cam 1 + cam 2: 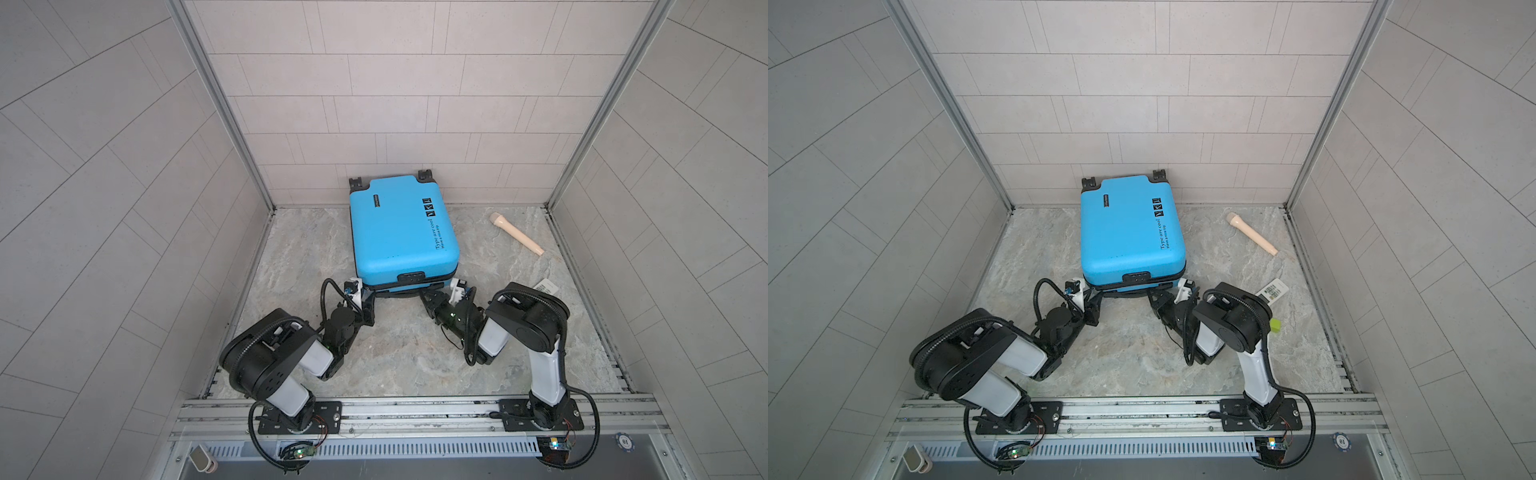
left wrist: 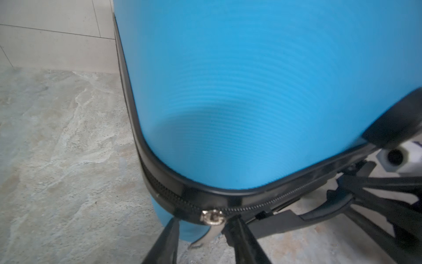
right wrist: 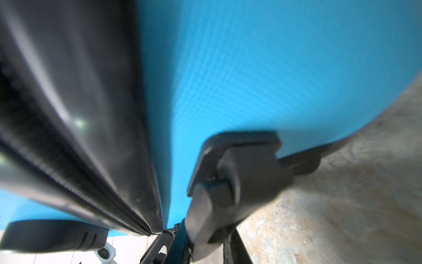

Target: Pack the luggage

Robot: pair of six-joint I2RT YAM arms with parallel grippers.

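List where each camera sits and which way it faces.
Both top views: overhead above the arm bases, looking down at the luggage on the floor; both arms, left gripper, right gripper show.
Left wrist: on the left arm, low, facing the luggage's near corner and zipper pull; fingertips show.
Right wrist: on the right arm, tight against the shell; fingers flank a black fitting.
Shared: both wrist views show blue shell and black zipper band.

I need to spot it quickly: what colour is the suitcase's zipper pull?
Silver. The zipper pull shows best in the left wrist view.
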